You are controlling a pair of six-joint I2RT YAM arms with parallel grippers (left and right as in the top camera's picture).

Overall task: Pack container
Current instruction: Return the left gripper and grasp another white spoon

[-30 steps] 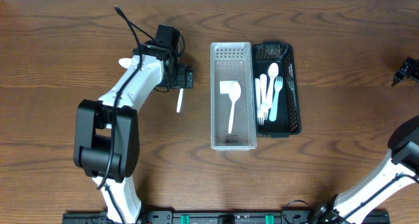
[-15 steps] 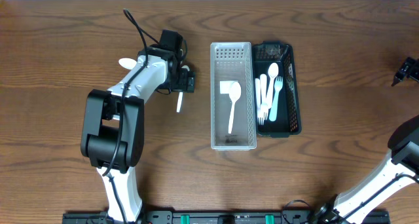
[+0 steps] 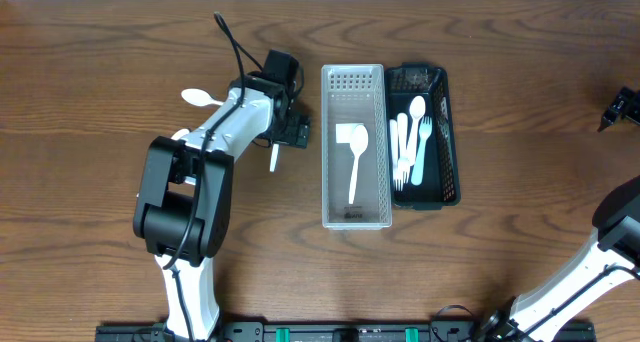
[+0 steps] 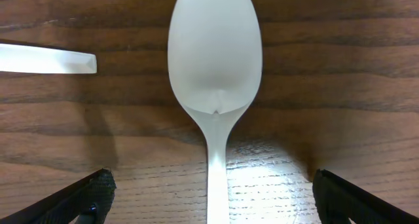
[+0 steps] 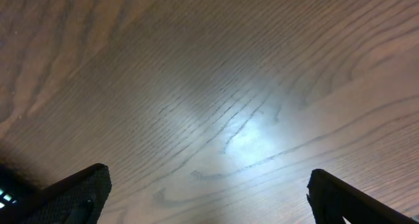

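Left claw [image 4: 219,196]: fingers standing wide apart, straddling the spoon [image 4: 215,60] lying flat on the surface [image 4: 340,119].
Right claw [image 5: 206,191]: spread apart, holding nothing.
Clear container [image 3: 365,197]: sitting mid-frame in the overhead view.
Risk: the thin handle could be slipping sideways if the fingers are closing off-centre.

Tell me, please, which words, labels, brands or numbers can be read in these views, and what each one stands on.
No text can be read in any view.
A small dark mark at the near end of the clear tray: too small to read from overhead.
The white spoon and the table in the wrist views show no writing.
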